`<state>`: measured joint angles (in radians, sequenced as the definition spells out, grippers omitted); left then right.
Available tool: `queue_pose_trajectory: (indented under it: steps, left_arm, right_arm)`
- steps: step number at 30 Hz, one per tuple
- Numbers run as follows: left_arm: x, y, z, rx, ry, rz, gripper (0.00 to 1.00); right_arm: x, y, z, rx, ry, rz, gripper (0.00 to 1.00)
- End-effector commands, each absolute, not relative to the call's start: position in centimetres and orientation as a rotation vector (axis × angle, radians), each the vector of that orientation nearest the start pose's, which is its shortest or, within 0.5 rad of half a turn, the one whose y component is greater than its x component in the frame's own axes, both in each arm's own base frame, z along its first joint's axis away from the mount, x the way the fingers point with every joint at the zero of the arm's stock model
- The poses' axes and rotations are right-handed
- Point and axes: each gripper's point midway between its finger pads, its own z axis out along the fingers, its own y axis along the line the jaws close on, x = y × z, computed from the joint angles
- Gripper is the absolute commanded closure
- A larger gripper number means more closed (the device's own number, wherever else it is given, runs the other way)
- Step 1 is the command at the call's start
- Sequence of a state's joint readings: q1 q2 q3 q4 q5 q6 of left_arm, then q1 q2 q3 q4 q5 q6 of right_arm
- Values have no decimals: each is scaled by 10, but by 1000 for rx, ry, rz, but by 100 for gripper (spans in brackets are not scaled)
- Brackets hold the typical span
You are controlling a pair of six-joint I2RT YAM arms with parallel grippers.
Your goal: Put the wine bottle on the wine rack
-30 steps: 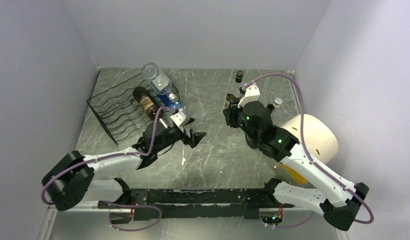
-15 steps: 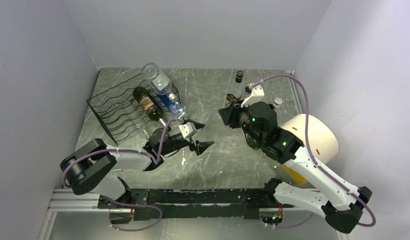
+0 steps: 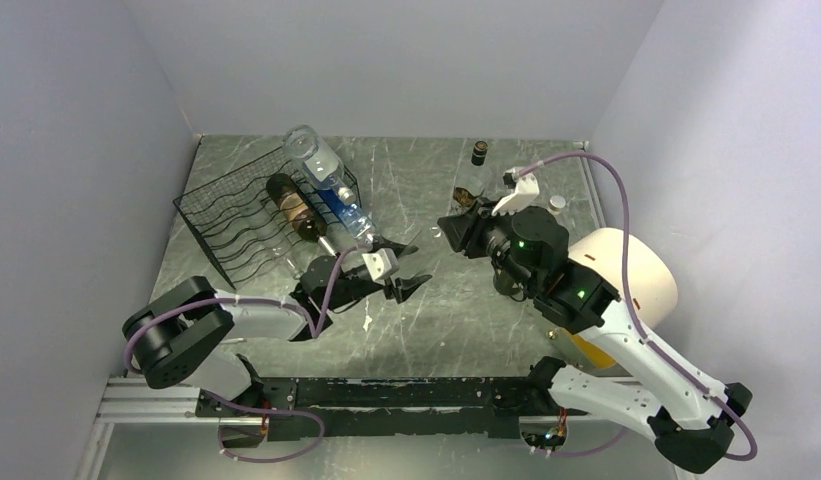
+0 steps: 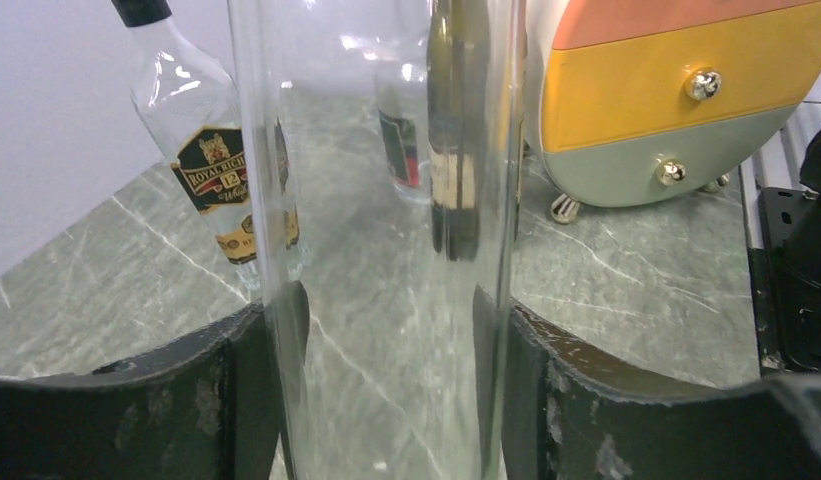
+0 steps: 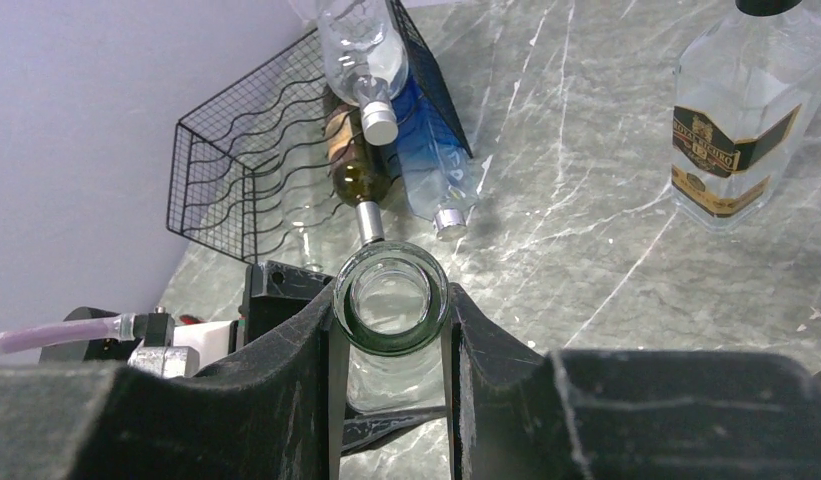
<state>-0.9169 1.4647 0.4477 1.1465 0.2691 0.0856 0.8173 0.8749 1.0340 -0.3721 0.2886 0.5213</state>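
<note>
Wine rack [image 3: 231, 230]: black wire, on the table [image 3: 456, 320], left of and beyond the left claw [image 3: 400, 268]. It carries four bottles, necks pointing toward the claws:
- a clear plastic bottle [image 3: 311, 152]
- a dark bottle [image 3: 289, 203]
- a blue-labelled bottle [image 3: 338, 200]
- a second clear bottle

Left claw: drawn in but not fully together. Its pads [image 4: 256, 390] lie against both sides of the body of a clear glass wine bottle [image 4: 381, 250], pinching it.

Wine bottle: not in the rack. It spans the gap between the two claws, right of the rack, and is gripped at both ends. From above the glass is almost invisible.

Right claw [image 5: 391, 305]: pressed onto the bottle's neck just under the open mouth, one finger on either side.

Beyond the right claw a whisky bottle [image 5: 736, 130] stands upright, apart from it. To the claw's right and nearer the arm bases sits a rounded drawer box [image 4: 666, 100] with orange, yellow and grey fronts.

Against half a second ago:
- The left claw's fingers stood much wider apart and have since closed in on the glass.
- The right claw's grip on the neck looks the same
- The rack and its four bottles have not shifted
</note>
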Motion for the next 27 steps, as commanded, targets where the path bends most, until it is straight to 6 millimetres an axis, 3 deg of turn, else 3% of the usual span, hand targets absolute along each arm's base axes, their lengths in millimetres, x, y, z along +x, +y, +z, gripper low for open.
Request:
queue_pose_trajectory:
  steps: [1, 3, 6, 8, 12, 19, 22, 27]
  left_arm:
    - [226, -367, 211, 908, 1139, -830, 36]
    - [222, -365, 219, 903, 1100, -836, 56]
    - [216, -364, 234, 935, 1021, -815, 92]
    - [220, -362, 241, 958, 1001, -757, 93]
    - [229, -355, 257, 1017, 925, -591, 93]
    - [229, -349, 282, 1299, 634, -224, 93]
    - [238, -346, 298, 1371, 575, -75, 93]
    - [244, -336, 321, 1396, 468, 155, 93]
  right_arm:
    - [236, 213, 355, -15, 1742, 802, 100]
    - [234, 212, 353, -25, 1751, 795, 96]
    - [232, 209, 351, -53, 1766, 772, 67]
    - [231, 202, 351, -58, 1767, 732, 48]
    - [227, 179, 359, -71, 1742, 638, 32]
    - [198, 159, 394, -237, 1641, 620, 24]
    - [188, 159, 395, -336, 1659, 612, 23]
    - [184, 167, 373, -471, 1743, 576, 21]
